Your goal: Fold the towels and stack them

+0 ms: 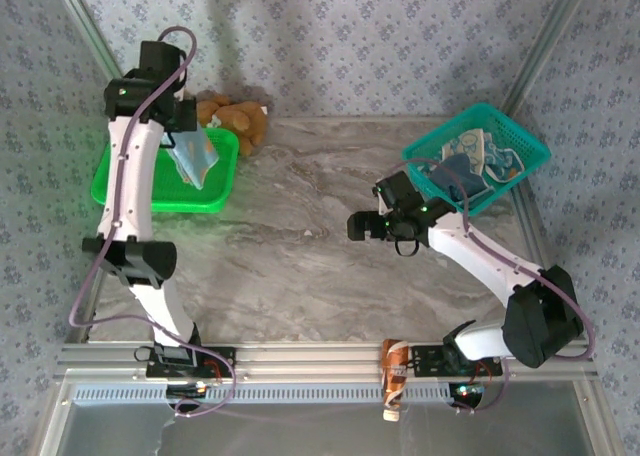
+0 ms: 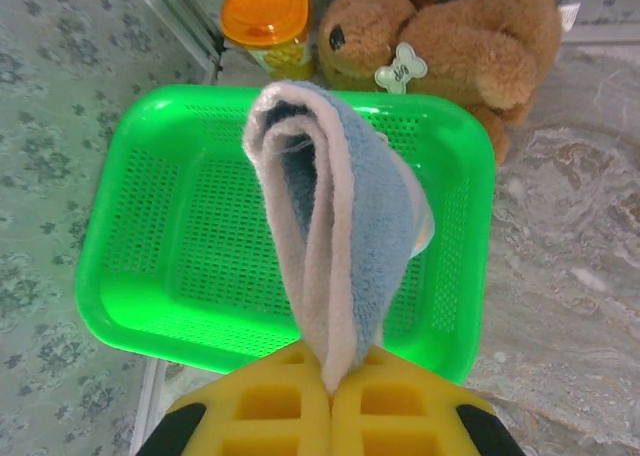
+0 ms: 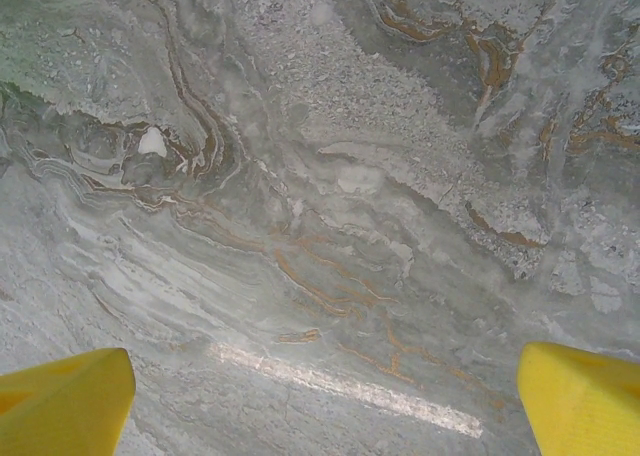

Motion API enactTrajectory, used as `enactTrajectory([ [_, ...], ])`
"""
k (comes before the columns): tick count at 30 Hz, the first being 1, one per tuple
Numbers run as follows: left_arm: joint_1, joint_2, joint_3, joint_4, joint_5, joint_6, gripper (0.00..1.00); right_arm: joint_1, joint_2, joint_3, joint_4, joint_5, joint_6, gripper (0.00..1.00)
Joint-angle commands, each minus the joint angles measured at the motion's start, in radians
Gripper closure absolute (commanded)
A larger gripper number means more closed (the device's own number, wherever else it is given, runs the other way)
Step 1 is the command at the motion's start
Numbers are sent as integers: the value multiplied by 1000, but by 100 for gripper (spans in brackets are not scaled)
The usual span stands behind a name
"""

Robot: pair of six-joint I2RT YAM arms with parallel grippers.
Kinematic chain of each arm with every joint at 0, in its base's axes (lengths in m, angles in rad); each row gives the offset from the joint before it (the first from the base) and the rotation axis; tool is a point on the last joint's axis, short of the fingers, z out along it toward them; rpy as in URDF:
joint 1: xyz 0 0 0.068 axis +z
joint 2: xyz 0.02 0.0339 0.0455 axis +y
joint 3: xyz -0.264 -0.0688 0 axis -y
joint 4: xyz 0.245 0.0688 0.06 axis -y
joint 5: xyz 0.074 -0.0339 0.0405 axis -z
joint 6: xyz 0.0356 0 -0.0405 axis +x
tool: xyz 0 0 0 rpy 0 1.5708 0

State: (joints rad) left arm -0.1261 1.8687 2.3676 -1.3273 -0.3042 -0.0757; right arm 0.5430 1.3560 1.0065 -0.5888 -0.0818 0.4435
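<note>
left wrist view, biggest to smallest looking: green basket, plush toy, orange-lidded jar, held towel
1. green basket
2. brown plush toy
3. orange-lidded jar
Unranked: held towel, which hangs close to the camera.

The blue towel (image 2: pixel 352 226) hides part of the green basket (image 2: pixel 150 226), and the plush toy (image 2: pixel 450 36) is cropped above.

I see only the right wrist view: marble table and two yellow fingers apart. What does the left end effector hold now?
Observer: The left end effector is shut on a folded light-blue terry towel, hanging above the bright green perforated plastic tray.
Operator: Do more towels wait somewhere?
Observer: Yes, pale towels with blue prints lie in the teal plastic mesh basket at the far right.
Operator: What is behind the green tray?
Observer: A brown plush bear and an orange-lidded jar.
</note>
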Motion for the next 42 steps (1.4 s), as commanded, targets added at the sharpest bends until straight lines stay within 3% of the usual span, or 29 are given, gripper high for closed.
enactTrajectory([
  [1,2,62,40,13,-13,-19,100,-9,5,28,-36,19,-14,0],
  [5,2,141,114,-16,40,-72,100,-16,0,11,-33,13,-15,0],
  [10,-7,193,165,-15,185,-144,100,-24,-11,-11,-28,11,-12,0],
  [14,-17,214,168,-4,221,-168,100,-33,-22,-26,-23,9,-9,0],
  [42,100,253,60,49,187,-63,100,-49,-20,-39,-17,-2,-1,0],
])
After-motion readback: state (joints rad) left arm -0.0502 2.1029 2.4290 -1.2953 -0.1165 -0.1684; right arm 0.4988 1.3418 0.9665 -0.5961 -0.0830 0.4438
